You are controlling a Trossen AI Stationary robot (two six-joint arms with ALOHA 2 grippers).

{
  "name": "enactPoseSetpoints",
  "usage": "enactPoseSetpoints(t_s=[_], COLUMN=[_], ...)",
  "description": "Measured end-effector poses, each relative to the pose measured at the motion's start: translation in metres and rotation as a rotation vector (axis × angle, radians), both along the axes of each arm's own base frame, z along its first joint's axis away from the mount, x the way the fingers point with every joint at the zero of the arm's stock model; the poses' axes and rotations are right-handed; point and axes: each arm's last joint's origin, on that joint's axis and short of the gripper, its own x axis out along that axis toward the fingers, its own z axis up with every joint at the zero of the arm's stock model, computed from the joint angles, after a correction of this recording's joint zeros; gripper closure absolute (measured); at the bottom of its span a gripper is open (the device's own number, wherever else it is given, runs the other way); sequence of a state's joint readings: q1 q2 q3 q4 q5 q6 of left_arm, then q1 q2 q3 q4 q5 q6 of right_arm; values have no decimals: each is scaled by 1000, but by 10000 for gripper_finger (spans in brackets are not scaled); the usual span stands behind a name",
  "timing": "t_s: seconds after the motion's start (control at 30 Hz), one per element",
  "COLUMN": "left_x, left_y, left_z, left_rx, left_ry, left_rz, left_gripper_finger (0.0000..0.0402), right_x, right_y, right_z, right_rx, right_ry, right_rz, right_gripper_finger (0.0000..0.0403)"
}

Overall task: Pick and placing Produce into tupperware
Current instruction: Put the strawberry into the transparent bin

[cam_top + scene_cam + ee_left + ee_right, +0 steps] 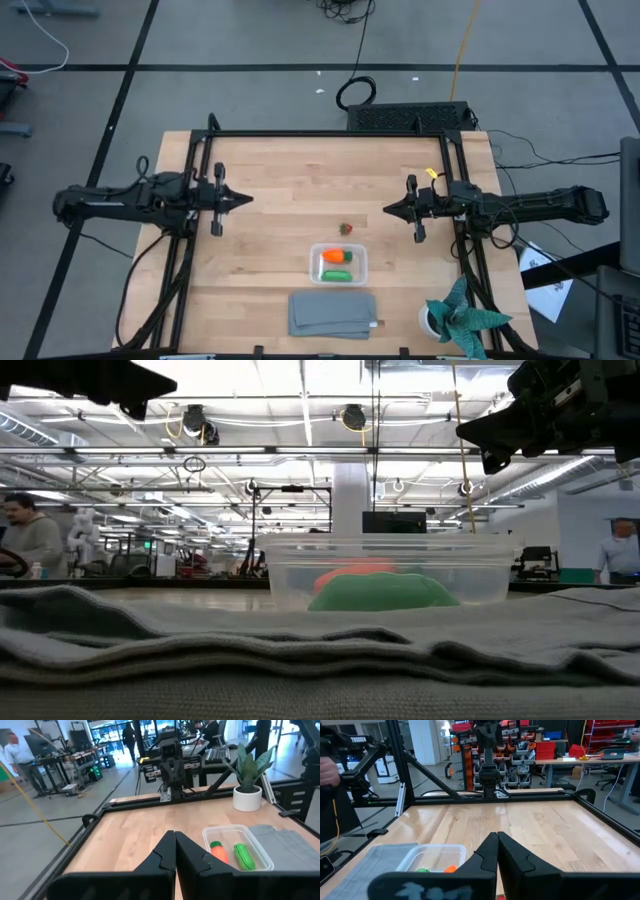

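The clear tupperware (338, 264) sits on the wooden table near its near edge. Inside lie the orange carrot (336, 256) and the green pod (337, 274); both also show in the left wrist view, carrot (218, 851) and pod (244, 856). The small dark reddish piece (346, 229) rests on the table just beyond the container. My left gripper (250, 199) hovers shut over the table's left half. My right gripper (386, 209) hovers shut over the right half. Neither touches anything.
A folded grey cloth (332, 313) lies at the near edge, in front of the container. A potted plant in a white pot (455, 315) stands at the near right corner. A black frame (330, 134) runs around the table. People stand in the room beyond.
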State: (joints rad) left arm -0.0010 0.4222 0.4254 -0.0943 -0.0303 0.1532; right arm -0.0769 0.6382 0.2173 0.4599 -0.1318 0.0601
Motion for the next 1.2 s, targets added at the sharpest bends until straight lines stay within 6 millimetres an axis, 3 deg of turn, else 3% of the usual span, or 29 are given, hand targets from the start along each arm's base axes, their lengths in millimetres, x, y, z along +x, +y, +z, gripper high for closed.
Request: enactPoseSetpoints(t_s=[0.27, 0.63, 1.0, 1.2], left_x=[4, 6, 7, 6], left_y=[1, 2, 1, 1], left_z=[-25, -36, -69, -77], left_rx=[-33, -57, -52, -84], left_ry=[-18, -68, -60, -40], left_rz=[9, 34, 15, 9], left_gripper_finger=[401, 401, 401, 397], right_x=[0, 0, 0, 0], right_y=[0, 0, 0, 0], right_z=[0, 0, 0, 0], right_rx=[0, 0, -1, -19], right_ry=[0, 0, 0, -1], right_rz=[0, 0, 0, 1], right_gripper_finger=[403, 403, 403, 403])
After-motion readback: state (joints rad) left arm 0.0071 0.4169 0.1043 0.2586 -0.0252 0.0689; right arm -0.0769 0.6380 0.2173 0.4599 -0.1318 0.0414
